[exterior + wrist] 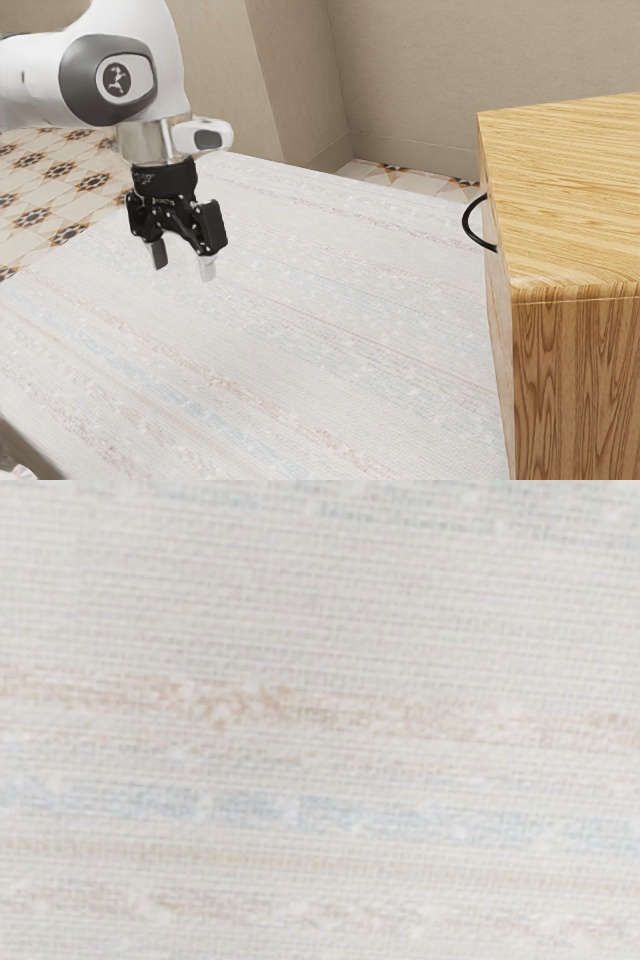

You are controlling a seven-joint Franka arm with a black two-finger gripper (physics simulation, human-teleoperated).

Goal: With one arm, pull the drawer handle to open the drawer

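A wooden cabinet [565, 280] stands at the exterior view's right, seen from its top and side. A thin black curved drawer handle [476, 224] sticks out from its far left face; the drawer front itself is hidden from this angle. My black gripper [183, 262] hangs over the table at the exterior view's left, pointing down, far from the handle. Its two fingers stand apart with nothing between them. The wrist view looks straight down on the pale woven tabletop [320, 720].
The pale striped table [300, 330] stretches between my gripper and the cabinet. Behind it lie a patterned tile floor [60, 170] and beige walls [420, 70].
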